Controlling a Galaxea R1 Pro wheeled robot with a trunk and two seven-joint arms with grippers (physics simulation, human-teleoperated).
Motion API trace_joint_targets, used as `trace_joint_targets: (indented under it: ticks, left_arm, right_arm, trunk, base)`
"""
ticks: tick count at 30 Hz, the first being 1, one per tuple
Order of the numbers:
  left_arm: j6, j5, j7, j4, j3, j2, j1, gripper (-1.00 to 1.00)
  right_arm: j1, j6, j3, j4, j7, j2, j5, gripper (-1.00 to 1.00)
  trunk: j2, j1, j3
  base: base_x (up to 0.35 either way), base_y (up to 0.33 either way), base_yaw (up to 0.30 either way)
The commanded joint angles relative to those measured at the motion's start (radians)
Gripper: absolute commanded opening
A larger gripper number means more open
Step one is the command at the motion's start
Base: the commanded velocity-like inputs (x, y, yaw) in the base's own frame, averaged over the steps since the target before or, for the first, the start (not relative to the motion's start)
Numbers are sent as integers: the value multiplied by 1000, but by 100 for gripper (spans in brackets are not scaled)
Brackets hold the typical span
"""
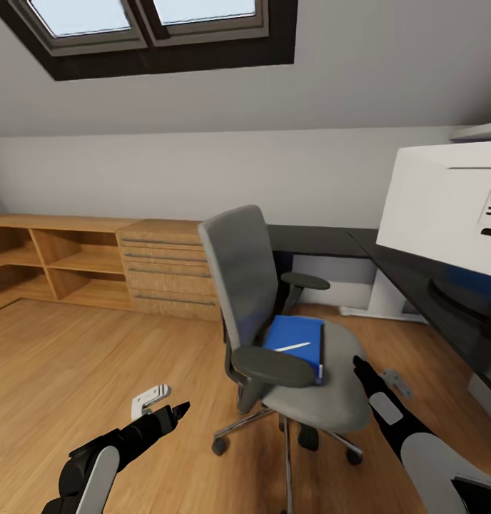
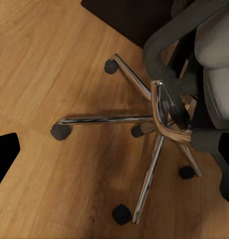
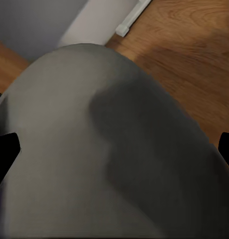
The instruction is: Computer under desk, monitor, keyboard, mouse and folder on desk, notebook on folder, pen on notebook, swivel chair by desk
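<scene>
One swivel chair (image 1: 288,335) between two grippers, one blue folder (image 1: 297,343) on its seat.

Left gripper (image 1: 175,411) hangs beside the chair's chrome base (image 2: 154,124); its grip cannot be told. One white pen (image 1: 293,347) lies on the folder. Right gripper (image 1: 360,365), jaws spread, is near the seat edge; desk (image 1: 417,285) and monitor (image 1: 445,207) beyond.

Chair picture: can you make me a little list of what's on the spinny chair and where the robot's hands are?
chair: swivel chair, grey, on the wood floor beside the desk
on seat: blue folder
on folder: white pen
left gripper: low, left of the chair, touching nothing
right gripper: at the seat's right edge, holding nothing
on desk: monitor, white back showing
</scene>
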Motion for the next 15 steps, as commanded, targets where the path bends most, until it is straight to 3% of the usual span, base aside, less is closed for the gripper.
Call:
trace_joint_targets:
  ticks: [1,15]
  left_arm:
    - [5,10,9,-1,1,-1,-1,100]
    - [5,12,9,1,1,-2,-1,100]
  right_arm:
    - [0,-3,6,2,4,1,-17,100]
    - [0,-3,6,2,5,1,-17,100]
  trunk:
    - [0,0,-1]
    - [0,0,-7]
  base:
    - [1,0,166]
    - [0,0,195]
